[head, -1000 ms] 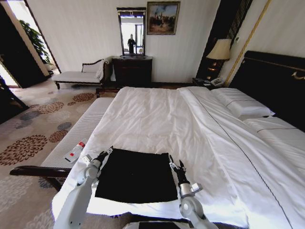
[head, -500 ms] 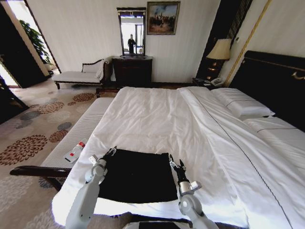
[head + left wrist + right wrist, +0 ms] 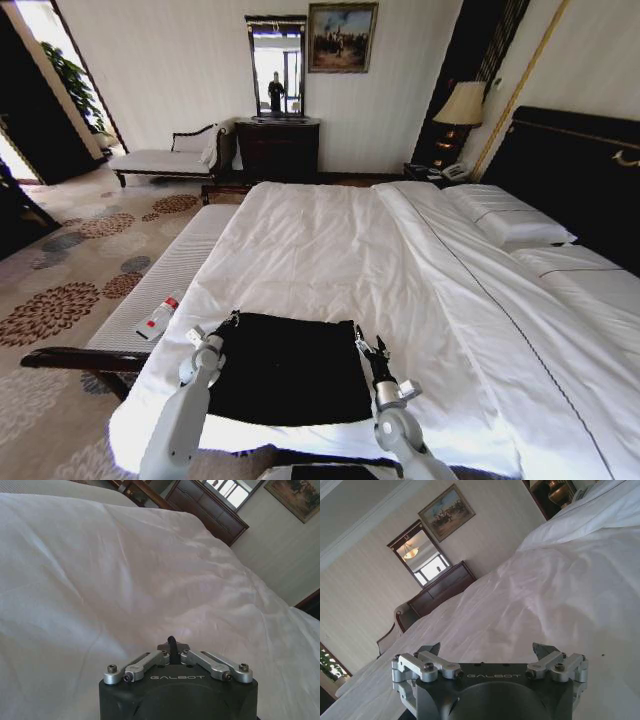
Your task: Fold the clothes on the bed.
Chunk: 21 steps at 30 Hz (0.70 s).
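Here, your left gripper (image 3: 228,322) sits at the far left corner of the T-shirt (image 3: 285,367), and from the left wrist camera you can see its fingers drawn together with a small bit of black cloth pinched between the tips (image 3: 171,645), so it is closed on the fabric. Your right gripper (image 3: 366,342) is at the far right corner of the same garment; from the right wrist camera its 2 fingers (image 3: 431,650) stand wide apart with bare white sheet between them, so it is open and holding nothing. Both arms reach forward from the bottom of the head view, the left one along the left edge of the cloth, the right one along its right edge. The T-shirt lies flat as a dark, roughly rectangular shape on the near end of the bed (image 3: 330,240), close to the foot edge, with white duvet showing all around it; no lettering shows on the side facing up. Beyond it the white bedding stretches away wrinkled toward the pillows (image 3: 505,222) and the dark headboard (image 3: 575,170) on your right. Just left of the bed runs a long white cushioned bench (image 3: 165,280), and on it lies a small white bottle (image 3: 158,317) with a red end, well apart from the garment. Farther off you have a patterned carpet (image 3: 70,270), a dark dresser (image 3: 277,148) with a mirror (image 3: 276,65) above it, a framed painting (image 3: 342,37), a lamp (image 3: 460,105) and a pale chaise (image 3: 165,158).
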Motion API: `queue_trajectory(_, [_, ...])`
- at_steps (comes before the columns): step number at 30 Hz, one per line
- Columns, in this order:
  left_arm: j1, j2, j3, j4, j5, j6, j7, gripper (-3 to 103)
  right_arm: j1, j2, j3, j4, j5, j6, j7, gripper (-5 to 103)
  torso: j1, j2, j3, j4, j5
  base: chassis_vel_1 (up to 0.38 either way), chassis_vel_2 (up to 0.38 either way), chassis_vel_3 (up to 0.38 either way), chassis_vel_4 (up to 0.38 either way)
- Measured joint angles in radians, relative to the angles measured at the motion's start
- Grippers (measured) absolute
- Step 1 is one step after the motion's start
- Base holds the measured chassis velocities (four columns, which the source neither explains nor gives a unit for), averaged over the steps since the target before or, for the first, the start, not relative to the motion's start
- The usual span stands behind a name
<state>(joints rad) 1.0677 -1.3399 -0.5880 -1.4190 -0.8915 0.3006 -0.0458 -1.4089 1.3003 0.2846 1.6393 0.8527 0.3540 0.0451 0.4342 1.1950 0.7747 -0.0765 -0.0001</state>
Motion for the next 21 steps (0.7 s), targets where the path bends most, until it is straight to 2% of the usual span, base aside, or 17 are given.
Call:
queue_trajectory(12, [-0.010,-0.003,-0.013,0.004,-0.005,-0.003,-0.005,1,0.036,-0.015,-0.007,-0.020,0.006,-0.015,0.005,100,0.000,0.000,0.000,-0.0002,-0.0001,0.000,0.000,0.000,0.000])
queue_trajectory(17, [-0.014,0.038,-0.036,-0.015,-0.039,-0.002,-0.013,1,0.115,-0.047,-0.018,-0.058,0.058,-0.075,0.006,100,0.000,0.000,0.000,0.0004,0.0001,0.000,0.000,0.000,0.000])
queue_trajectory(21, [-0.011,0.067,-0.042,-0.029,-0.055,0.001,-0.017,1,0.180,-0.074,-0.038,-0.099,0.113,-0.146,-0.045,100,0.000,0.000,0.000,0.0006,0.0001,0.000,0.000,0.000,0.000])
